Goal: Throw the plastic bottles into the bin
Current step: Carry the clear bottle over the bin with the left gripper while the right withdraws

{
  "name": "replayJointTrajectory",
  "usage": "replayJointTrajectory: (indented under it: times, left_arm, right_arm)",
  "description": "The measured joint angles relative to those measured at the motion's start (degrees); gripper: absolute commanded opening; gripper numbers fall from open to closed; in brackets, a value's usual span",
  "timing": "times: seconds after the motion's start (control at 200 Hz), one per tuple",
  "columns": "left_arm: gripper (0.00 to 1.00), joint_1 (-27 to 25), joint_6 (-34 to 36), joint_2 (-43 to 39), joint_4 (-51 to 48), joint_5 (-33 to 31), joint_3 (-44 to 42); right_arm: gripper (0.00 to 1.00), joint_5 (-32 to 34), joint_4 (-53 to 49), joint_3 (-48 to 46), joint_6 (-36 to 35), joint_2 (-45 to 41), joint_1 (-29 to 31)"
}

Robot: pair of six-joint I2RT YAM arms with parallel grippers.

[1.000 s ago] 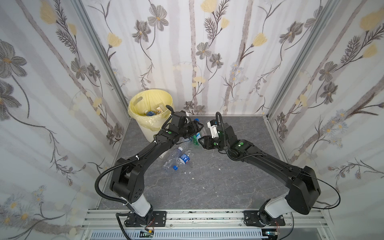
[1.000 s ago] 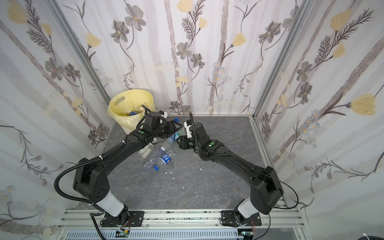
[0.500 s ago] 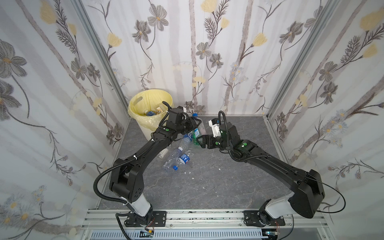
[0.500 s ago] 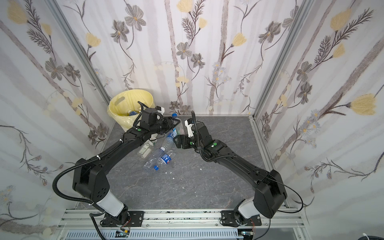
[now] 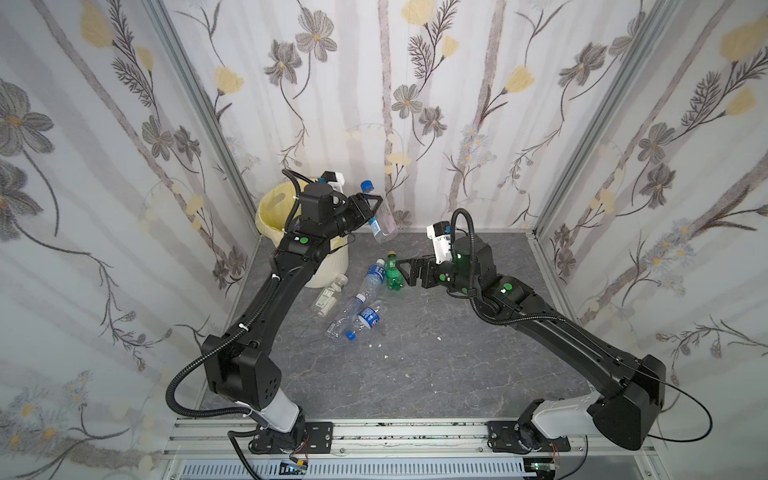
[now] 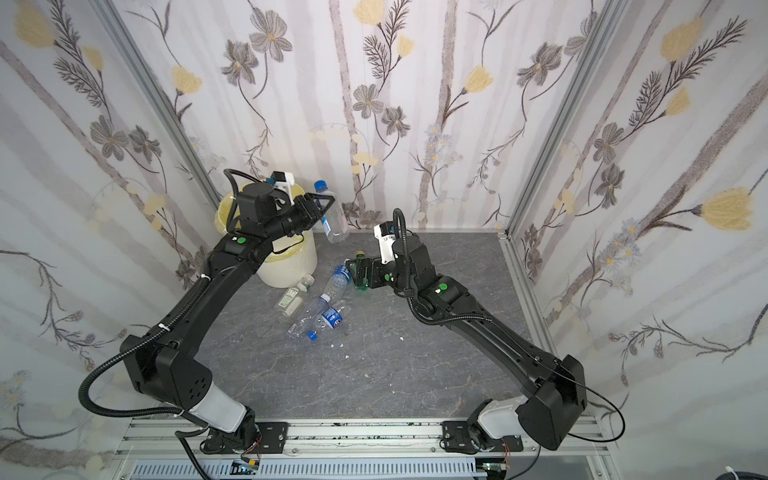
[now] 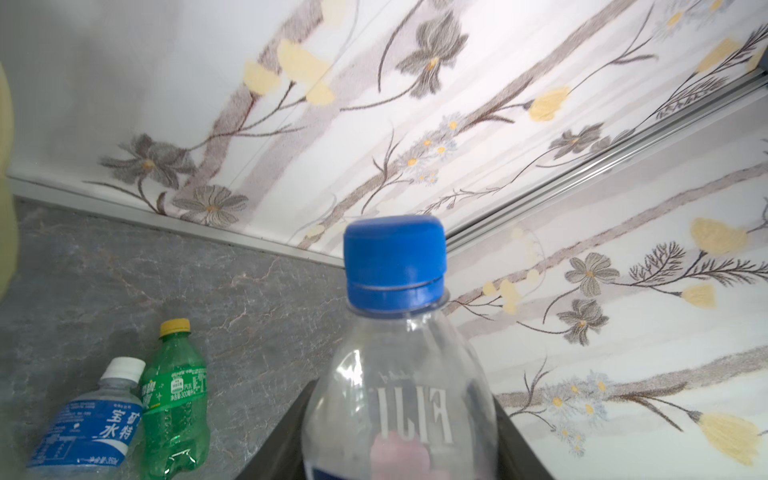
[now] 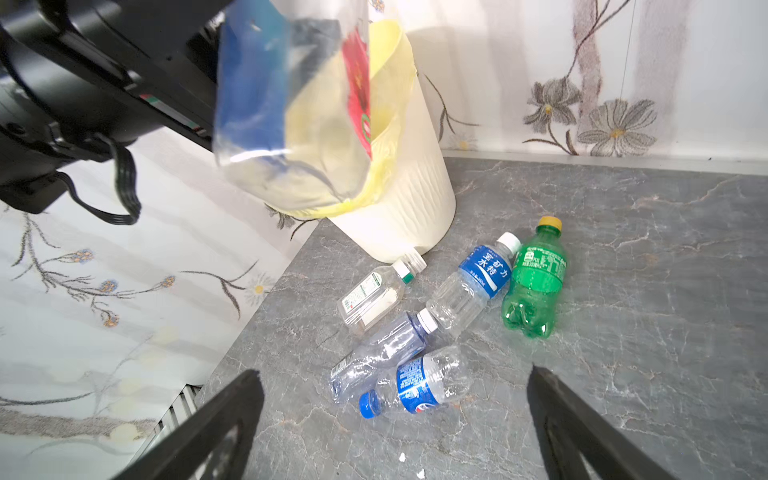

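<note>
Grey marbled flooring lies between walls papered with grey and yellow flowers. At the back left corner stands the round cream ribbed plastic bin with a pale yellow bag. The left gripper is clamped on a clear plastic bottle with a blue cap, its lettering "FIJI" seen mirrored through the plastic. The bottle is tilted, cap up, in the air just beside the bin's rim and not over its mouth. The right gripper is spread wide and holds nothing, low over the floor near a green plastic bottle with a yellow cap. Touching that one lies a clear bottle with a white cap and blue label printed "宝矿力水特". Close by lie a small clear bottle with a green-and-white label, a crushed clear bottle with a white cap and a blue-capped, blue-labelled clear bottle. A second ago both grippers met at the FIJI bottle; since then the right one has let go and the left has lifted it.
</note>
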Motion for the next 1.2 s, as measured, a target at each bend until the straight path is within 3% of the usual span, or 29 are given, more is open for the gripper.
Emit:
replayJointTrajectory:
  times: [0.525, 0.719, 0.889, 0.954, 1.079, 1.199]
  left_arm:
    - [0.49, 18.82, -2.4, -3.23, -3.76, 3.54, 8.04]
    - [0.49, 23.04, -3.19, -3.63, -3.1, 4.74, 14.78]
    - [0.51, 24.48, -3.17, 1.09, -0.94, 4.44, 14.64]
    - [0.58, 24.9, -3.13, 6.12, -0.57, 4.55, 14.36]
    - [0.99, 25.51, -2.69, 16.13, -5.73, 4.98, 15.78]
    - [1.0, 24.46, -1.09, 15.85, -8.15, 4.46, 16.24]
  right_arm:
    - [1.0, 0.63, -3.58, 25.92, -5.31, 14.73, 6.16]
    - [1.0, -0.31, -4.48, 27.19, -5.79, 15.58, 7.5]
    - [1.0, 0.9, -5.4, 24.39, -5.73, 15.37, 7.48]
    - [1.0, 0.87, -5.44, 22.6, -5.7, 14.86, 7.58]
    - [1.0, 0.87, -4.96, 18.58, -5.2, 12.83, 7.74]
    - [1.0, 1.01, -4.5, 13.29, -4.59, 9.84, 7.74]
